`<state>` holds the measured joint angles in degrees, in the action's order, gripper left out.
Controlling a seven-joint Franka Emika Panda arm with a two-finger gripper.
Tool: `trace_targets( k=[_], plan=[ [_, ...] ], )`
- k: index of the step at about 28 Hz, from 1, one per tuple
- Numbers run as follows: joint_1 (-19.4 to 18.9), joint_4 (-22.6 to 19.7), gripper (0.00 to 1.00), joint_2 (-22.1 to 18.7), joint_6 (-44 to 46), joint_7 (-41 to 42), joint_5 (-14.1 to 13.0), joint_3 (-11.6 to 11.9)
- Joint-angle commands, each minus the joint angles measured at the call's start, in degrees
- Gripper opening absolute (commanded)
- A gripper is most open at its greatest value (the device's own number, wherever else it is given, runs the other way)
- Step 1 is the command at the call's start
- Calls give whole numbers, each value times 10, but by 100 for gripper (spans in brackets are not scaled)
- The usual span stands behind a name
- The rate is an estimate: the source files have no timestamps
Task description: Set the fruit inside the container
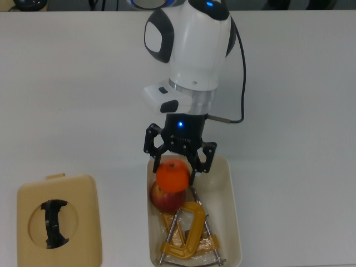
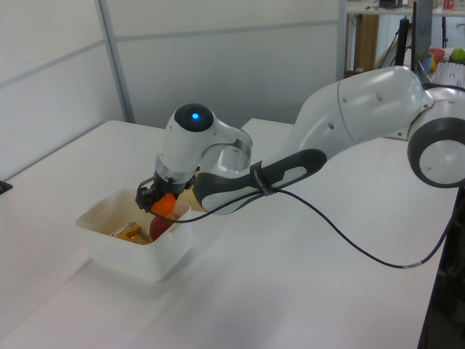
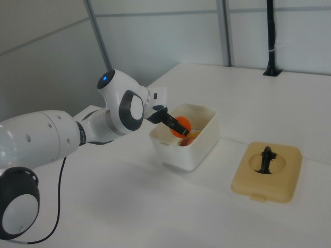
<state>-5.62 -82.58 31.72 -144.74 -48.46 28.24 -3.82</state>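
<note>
**Orange pinched in claw over the tub, apple already inside**

Black two-finger claw (image 1: 173, 167) of the white Franka arm (image 1: 192, 50) is pinching the bright round orange (image 1: 172, 177) between its fingers, one on each side of the fruit. In the top view the orange hangs above the near-arm end of the cream-white rectangular plastic tub (image 1: 233, 211), over the tub's interior toward the top view's left side. Left view shows the orange (image 2: 163, 205) held just above the tub rim (image 2: 116, 247), not resting on anything. Right view shows the orange (image 3: 181, 125) over the tub's open top (image 3: 199, 142), claw coming in from the right view's left.

Dark red apple with yellowish patches (image 1: 167, 199) sits in the tub directly below the orange, partly covered by it in the top view; cannot tell whether the two touch. Yellow-orange metal clamps (image 1: 186, 231) with silver screw rods lie on the tub floor, next to the apple on the side away from the arm.

Flat tan lid with black handle (image 1: 58, 219) lies on the white desk (image 1: 300, 139) to the top view's left of the tub, well apart from it, handle side up. Black cable (image 1: 243, 72) runs along the arm
</note>
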Motion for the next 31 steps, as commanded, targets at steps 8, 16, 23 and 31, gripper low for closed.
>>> trace_targets(
  k=[8,16,23,31],
  plan=[
    [-6,20,100,-4,2,-8,8,12],
    [8,-14,100,-64,138,199,-137,4],
    [10,-10,100,-98,339,370,-216,10],
    [20,-11,100,-121,406,396,-212,23]
  ],
)
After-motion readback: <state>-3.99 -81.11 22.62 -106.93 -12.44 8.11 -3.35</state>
